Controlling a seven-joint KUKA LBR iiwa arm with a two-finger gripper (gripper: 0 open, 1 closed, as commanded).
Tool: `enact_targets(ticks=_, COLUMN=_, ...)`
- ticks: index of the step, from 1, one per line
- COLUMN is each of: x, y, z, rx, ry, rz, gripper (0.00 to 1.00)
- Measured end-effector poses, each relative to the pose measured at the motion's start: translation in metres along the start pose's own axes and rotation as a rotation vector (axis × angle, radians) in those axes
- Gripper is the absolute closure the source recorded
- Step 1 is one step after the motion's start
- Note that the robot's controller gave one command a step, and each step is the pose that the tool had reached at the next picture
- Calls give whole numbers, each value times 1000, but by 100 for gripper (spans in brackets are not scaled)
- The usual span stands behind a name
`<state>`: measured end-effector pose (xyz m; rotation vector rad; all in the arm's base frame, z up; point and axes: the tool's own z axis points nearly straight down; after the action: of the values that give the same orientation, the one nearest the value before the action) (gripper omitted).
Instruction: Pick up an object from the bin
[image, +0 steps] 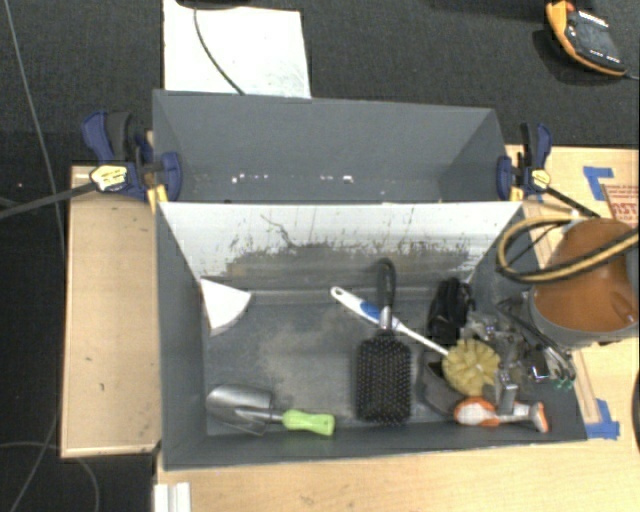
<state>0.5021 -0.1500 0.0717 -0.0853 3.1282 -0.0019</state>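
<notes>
Orange-white stick (480, 412): near-right corner, lying left-right.
Gripper (507, 385): over it, grip state not visible.
Bin floor (300, 350): grey, scuffed.

The grey bin (180, 350) has six loose things in it, one of each kind. There is one black hairbrush (385, 378), one white and blue scrub brush with a yellow head, one little metal shovel with a green handle (262, 410) and one white scrap like paper (224, 303). There is also one orange and white thing (474, 412) that is hard to name, and one black thing (449, 305).
</notes>
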Motion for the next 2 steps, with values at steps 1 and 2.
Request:
enact_targets(ticks=1, x=-8, y=-1, z=1, rx=-2, ry=11, rz=-30, gripper=0)
enact_targets(ticks=2, x=-2, y=0, z=-3, rx=1, ry=-5, rz=-3, gripper=0)
